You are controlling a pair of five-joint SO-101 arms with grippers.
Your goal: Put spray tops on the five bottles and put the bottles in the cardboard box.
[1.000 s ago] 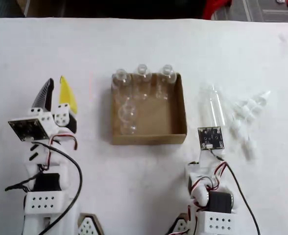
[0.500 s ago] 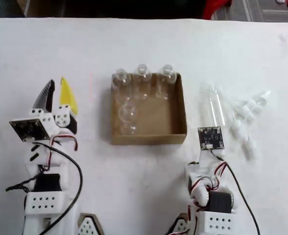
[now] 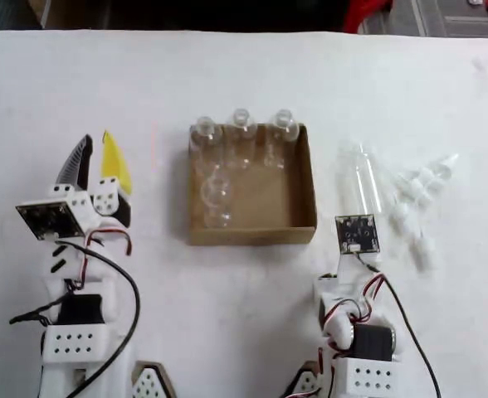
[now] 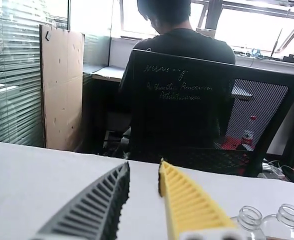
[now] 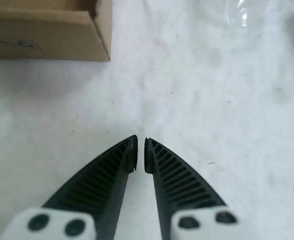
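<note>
Right gripper (image 5: 140,145): jaws all but closed, empty. Loose bottle (image 3: 364,184): lies on its far side, long axis near-to-far; right arm nearer.

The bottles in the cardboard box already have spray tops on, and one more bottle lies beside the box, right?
No: the bottles in the cardboard box have bare, open necks, as the high view shows. One more bottle does lie beside the box.

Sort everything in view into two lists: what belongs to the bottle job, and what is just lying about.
Job: cardboard box; bottles inside it; loose bottle lying beside it; spray tops.
Lying about: leaning cardboard sheet; office chair.
</note>
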